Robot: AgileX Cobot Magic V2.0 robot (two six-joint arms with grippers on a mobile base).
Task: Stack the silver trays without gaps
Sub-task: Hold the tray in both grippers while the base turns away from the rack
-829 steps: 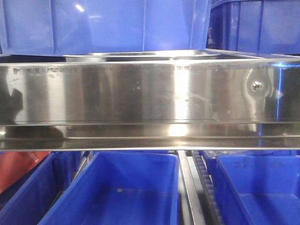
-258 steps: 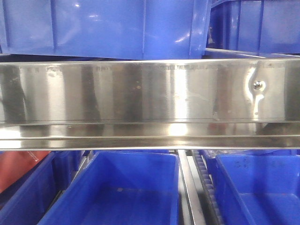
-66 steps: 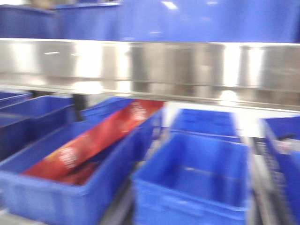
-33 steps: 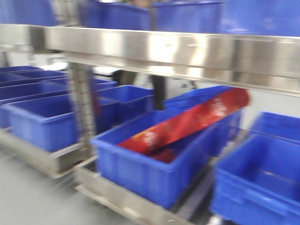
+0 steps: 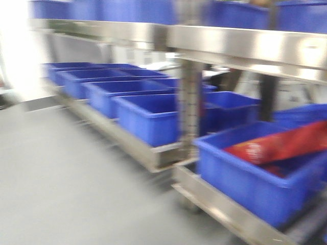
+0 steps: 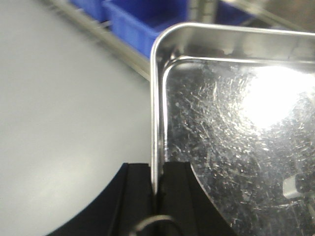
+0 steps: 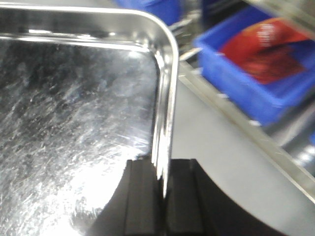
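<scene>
Steel tray [image 6: 236, 128] is held with left claw [image 6: 157, 169] clenched on its left rim, right claw [image 7: 162, 167] clenched opposite.

Front view motion-blurred. Smooth grey floor [image 5: 61, 173] fills the lower left of the frame. Stainless-steel shelving rack [image 5: 240, 43] runs from upper left to right edge, with a perforated steel upright post [image 5: 190, 102] at centre. Row of blue plastic bins [image 5: 145, 117] sits on the lower steel shelf ledge [image 5: 130, 143]; more blue bins along the top edge. Nearest bin, lower right, holds a red printed packet [image 5: 286, 145]. Overexposed white glare [image 5: 13, 46] at upper left.
</scene>
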